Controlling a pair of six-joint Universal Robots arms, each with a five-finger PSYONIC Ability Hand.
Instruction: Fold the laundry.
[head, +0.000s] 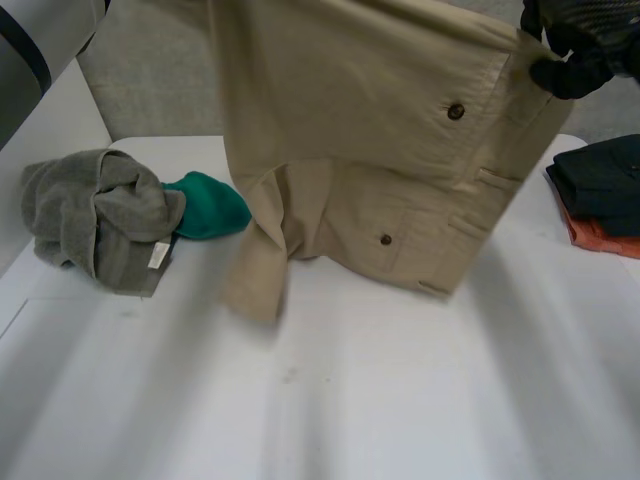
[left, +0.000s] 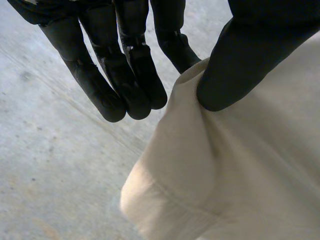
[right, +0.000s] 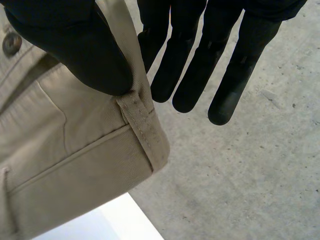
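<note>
Head view — trousers held up, towel nearby.

No text, brand or number legible anywhere. One white tag at the edge of the grey towel; any print on it is too small to make out.

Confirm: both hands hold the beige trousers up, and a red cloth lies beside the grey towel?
Wrong colour: in the head view the cloth beside the grey towel is green. The left hand and right hand do hold the beige trousers up.
</note>
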